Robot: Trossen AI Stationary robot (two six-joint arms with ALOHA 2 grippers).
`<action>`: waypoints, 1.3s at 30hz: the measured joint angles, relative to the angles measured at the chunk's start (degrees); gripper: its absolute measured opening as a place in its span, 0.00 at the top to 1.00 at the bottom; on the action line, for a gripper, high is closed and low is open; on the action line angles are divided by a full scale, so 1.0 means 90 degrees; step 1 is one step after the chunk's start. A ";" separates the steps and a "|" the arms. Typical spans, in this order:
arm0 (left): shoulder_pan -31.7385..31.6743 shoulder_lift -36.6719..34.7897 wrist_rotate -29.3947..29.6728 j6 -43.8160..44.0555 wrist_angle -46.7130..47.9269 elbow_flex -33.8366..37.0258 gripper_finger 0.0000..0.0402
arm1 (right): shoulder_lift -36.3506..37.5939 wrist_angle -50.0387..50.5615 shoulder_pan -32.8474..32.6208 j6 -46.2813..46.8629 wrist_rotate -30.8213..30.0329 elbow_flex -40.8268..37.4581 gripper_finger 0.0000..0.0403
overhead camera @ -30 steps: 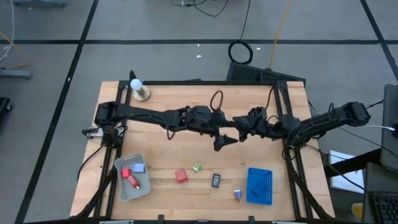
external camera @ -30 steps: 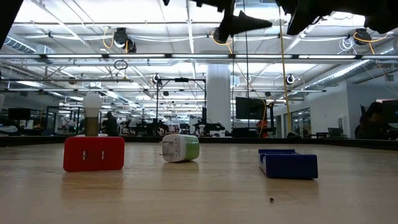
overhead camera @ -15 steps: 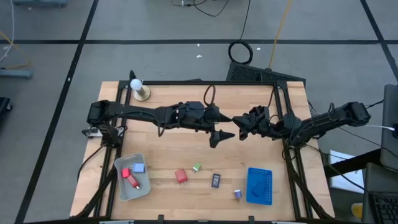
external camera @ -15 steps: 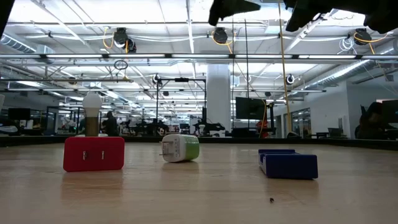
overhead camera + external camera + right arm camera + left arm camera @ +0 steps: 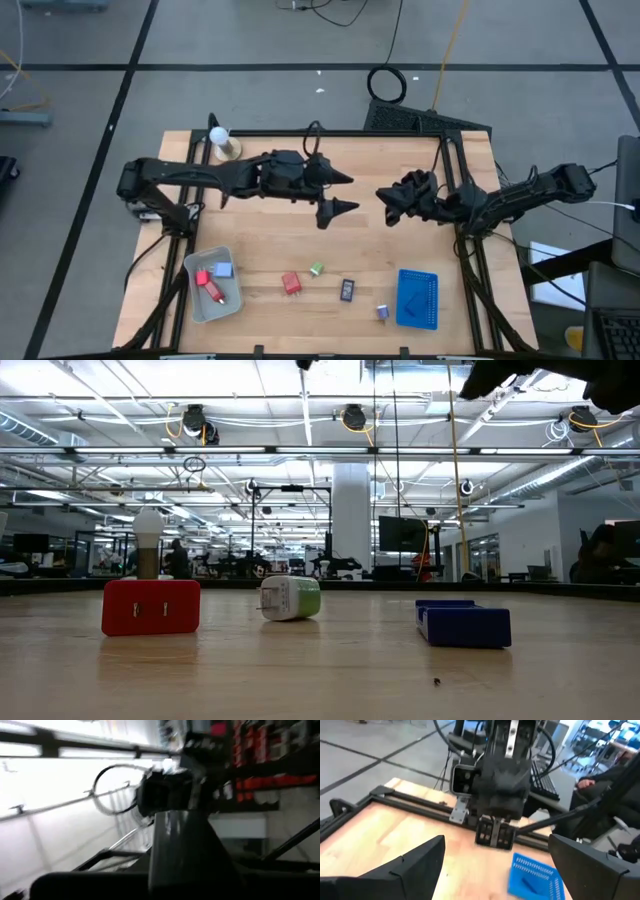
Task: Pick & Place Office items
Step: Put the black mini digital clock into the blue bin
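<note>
Near the table's front lie a red block (image 5: 291, 284) (image 5: 151, 606), a green-white bit (image 5: 317, 268) (image 5: 290, 598), a black rectangle (image 5: 347, 290) and a small purple bit (image 5: 382, 312). Each rests flat on the wood. A grey tray (image 5: 194, 272) holds red and light-blue pieces. My left gripper (image 5: 343, 194) (image 5: 492, 870) hangs open and empty high over the table's middle. My right gripper (image 5: 384, 206) (image 5: 177, 827) is shut with nothing in it, just right of the left one, at the same height.
A blue tray (image 5: 417, 298) (image 5: 532, 875) sits at the front right. A white ball on a wooden base (image 5: 222, 140) stands at the far left corner. Black rails frame the table's far and side edges. Bare wood lies between the arms and the row of pieces.
My left gripper has drawn back from my right gripper, going up and toward the table's left and far edges, and has risen out of the top of the low view. It stays open. The pieces on the table have not moved.
</note>
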State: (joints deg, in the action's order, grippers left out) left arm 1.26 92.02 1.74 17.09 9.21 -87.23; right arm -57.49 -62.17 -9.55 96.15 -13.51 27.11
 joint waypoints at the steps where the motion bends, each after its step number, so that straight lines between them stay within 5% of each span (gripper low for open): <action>1: 0.0005 -0.0046 -0.0002 0.0037 0.0039 0.0002 0.12 | 0.0010 -0.0100 -0.0025 -0.0002 0.0049 0.0000 0.90; 11: 0.0091 -0.0649 0.0073 0.0451 0.0465 -0.0001 0.16 | 0.0265 -0.0124 -0.0337 0.0001 0.1525 0.0000 0.94; 27: 0.0218 -0.0863 -0.0189 0.1470 0.0551 -0.0001 0.16 | 0.0291 0.1006 -0.0435 0.0026 0.5184 0.0000 0.94; 39: 0.0568 -0.0861 -0.0185 0.1605 0.0681 -0.0001 0.16 | 0.0293 0.3086 -0.1369 -0.0485 0.5593 0.0000 0.94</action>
State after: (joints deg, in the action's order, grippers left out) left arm 6.37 84.27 0.07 31.53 15.34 -87.24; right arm -54.85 -34.40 -21.87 91.79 36.82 27.11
